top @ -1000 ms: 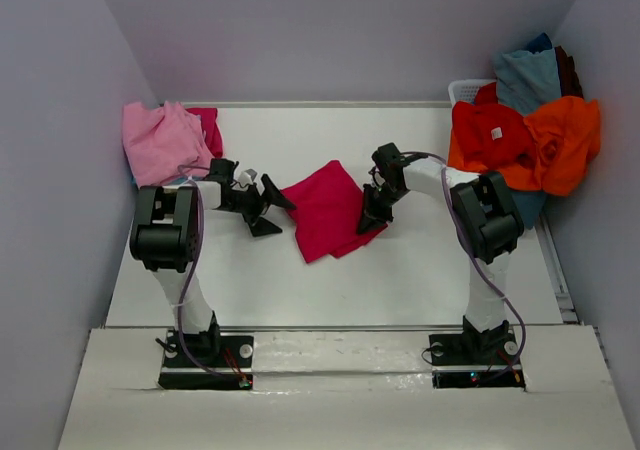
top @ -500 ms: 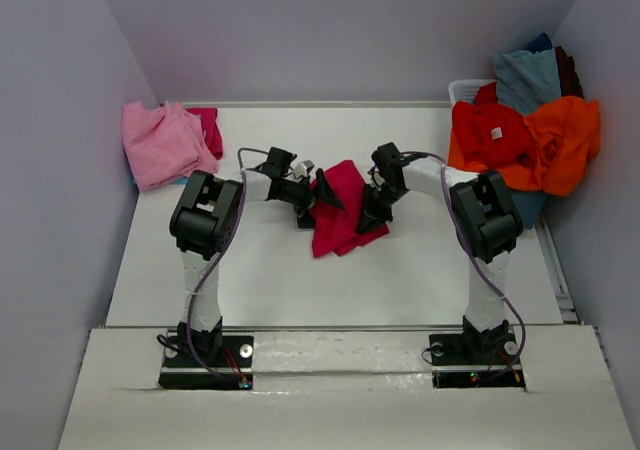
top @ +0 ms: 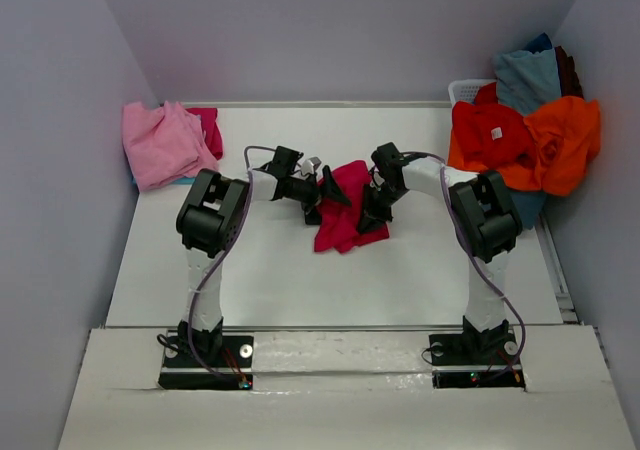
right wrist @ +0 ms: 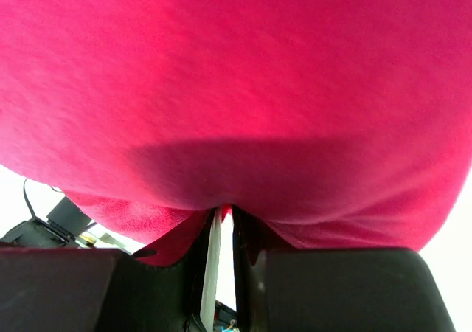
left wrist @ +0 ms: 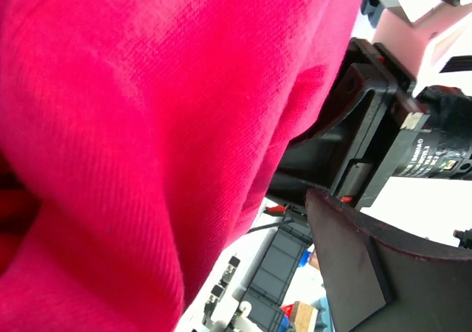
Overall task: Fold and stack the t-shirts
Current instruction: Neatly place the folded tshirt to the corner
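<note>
Right tool (top: 372, 216) pinched the 3 o'clock edge of the soft crimson-magenta cotton t-shirt (top: 342, 218), likely anchoring it, while left tool (top: 325, 192), jaws wide, nosed its 9 o'clock side to fold.

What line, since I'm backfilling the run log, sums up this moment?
step: folding crimson shirt | left gripper: open, at shirt's left edge | right gripper: shut on shirt's right edge

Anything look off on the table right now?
The crimson t-shirt lies bunched and skewed mid-table, not flat: the right gripper pinches its right edge, the left gripper stands open at its left. At the far right, loose t-shirts overflow the white basket.
</note>
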{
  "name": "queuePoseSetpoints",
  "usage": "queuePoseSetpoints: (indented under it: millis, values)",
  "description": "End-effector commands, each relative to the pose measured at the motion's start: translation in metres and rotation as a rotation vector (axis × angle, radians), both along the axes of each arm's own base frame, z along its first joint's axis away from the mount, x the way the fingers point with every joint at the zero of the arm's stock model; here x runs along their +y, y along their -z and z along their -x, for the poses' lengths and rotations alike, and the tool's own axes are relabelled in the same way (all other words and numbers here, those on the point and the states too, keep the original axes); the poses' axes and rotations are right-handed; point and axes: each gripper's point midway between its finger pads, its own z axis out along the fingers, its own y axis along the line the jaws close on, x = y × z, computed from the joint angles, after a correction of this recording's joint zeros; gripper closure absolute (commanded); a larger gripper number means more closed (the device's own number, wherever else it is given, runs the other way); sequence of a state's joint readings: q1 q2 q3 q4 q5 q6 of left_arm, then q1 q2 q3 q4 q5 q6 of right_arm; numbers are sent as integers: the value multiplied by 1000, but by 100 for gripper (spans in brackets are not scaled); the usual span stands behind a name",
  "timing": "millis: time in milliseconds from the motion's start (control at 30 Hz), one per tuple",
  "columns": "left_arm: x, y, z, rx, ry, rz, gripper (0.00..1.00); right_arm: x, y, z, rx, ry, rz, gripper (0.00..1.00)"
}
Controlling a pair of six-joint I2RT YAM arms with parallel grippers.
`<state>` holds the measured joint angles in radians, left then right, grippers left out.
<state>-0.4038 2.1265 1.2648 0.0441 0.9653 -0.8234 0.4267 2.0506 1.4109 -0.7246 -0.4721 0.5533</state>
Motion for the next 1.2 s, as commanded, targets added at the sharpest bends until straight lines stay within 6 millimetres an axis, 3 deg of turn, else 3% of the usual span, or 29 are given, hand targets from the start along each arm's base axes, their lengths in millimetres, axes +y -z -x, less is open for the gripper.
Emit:
queuePoseSetpoints:
  millis: [0, 267, 367, 567, 767, 833, 867, 967, 1067, 1167]
  values:
    - [-2, 45, 5, 74, -12, -79, 1, -1, 11, -1, -20, -21, 21, 83]
    - [-19, 51, -1, 75, 17, -82, 2, 0, 11, 2, -23, -26, 9, 83]
    - [-27, 55, 6, 84, 46, -78, 9, 1, 13, 2, -21, -27, 6, 83]
    - [-34, 65, 24, 112, 80, -88, 34, 1, 13, 1, -25, -28, 5, 83]
    - [-27, 74, 33, 148, 88, -123, 36, 3, 12, -1, -27, -26, -2, 83]
    - [-30, 75, 36, 147, 98, -124, 43, 3, 12, -2, -29, -26, -5, 83]
    - [-30, 75, 36, 147, 98, -124, 57, 3, 11, -2, -31, -28, -5, 83]
    - [-30, 78, 36, 146, 99, -128, 82, 4, 11, -3, -32, -29, -7, 83]
    - [-30, 79, 34, 138, 107, -131, 94, 4, 9, -3, -35, -32, -9, 83]
    - [-27, 82, 30, 102, 121, -170, 94, 2, -1, -7, -72, -40, -2, 83]
